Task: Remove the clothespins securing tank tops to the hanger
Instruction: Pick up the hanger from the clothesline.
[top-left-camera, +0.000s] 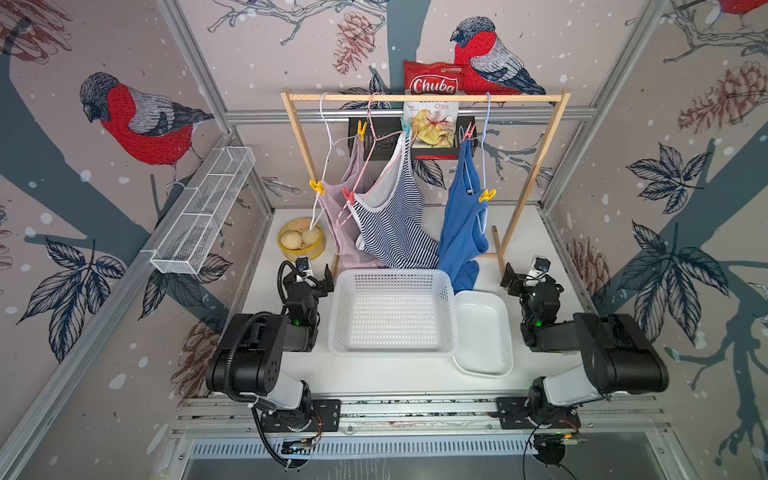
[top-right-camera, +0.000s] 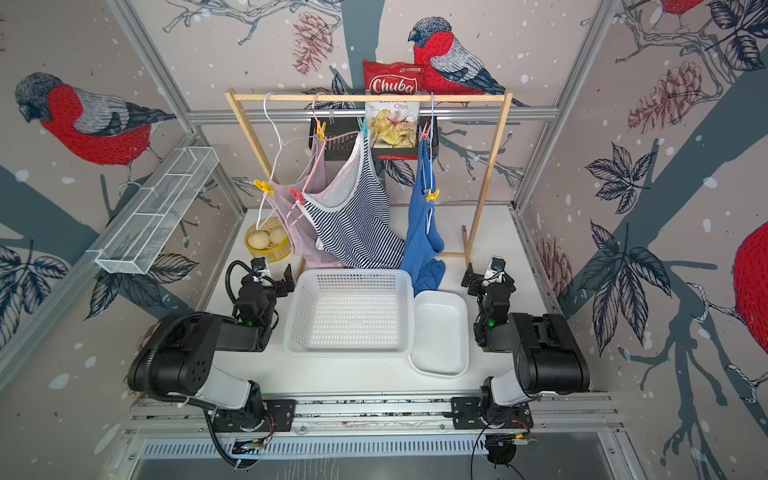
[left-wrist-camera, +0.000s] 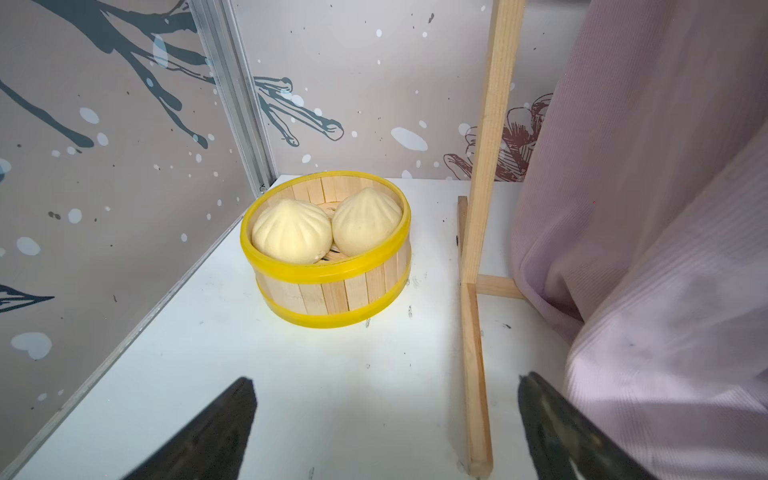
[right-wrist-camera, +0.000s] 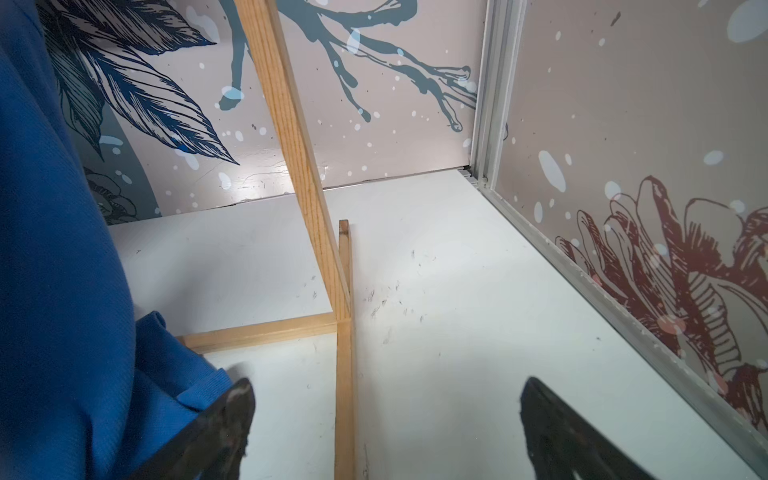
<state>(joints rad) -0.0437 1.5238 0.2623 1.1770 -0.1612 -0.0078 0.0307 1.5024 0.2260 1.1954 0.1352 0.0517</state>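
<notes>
White table (top-left-camera: 395, 374) — basket (top-left-camera: 392, 320), likely tray (top-left-camera: 484, 332), steamer (left-wrist-camera: 328, 272), rack (right-wrist-camera: 345, 374)

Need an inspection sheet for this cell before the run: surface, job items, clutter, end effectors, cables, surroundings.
Surface: white tabletop, lightly scuffed.
Job's things: all six pegs clipped on: three yellow clothespins, two red clothespins, one teal clothespin. Pink tank top, striped tank top and blue tank top hang on wire hangers from the wooden rack.
Clutter: steamer basket of buns; perforated white basket; white tray; chips bag; mesh wall shelf.
Grippers: left end effector open, empty, beside the pink top; right end effector open, empty, beside the blue hem.
Cables: black conduit along the left arm; thin leads at the bases.
Surroundings: bird-print wall panels, aluminium frame.
</notes>
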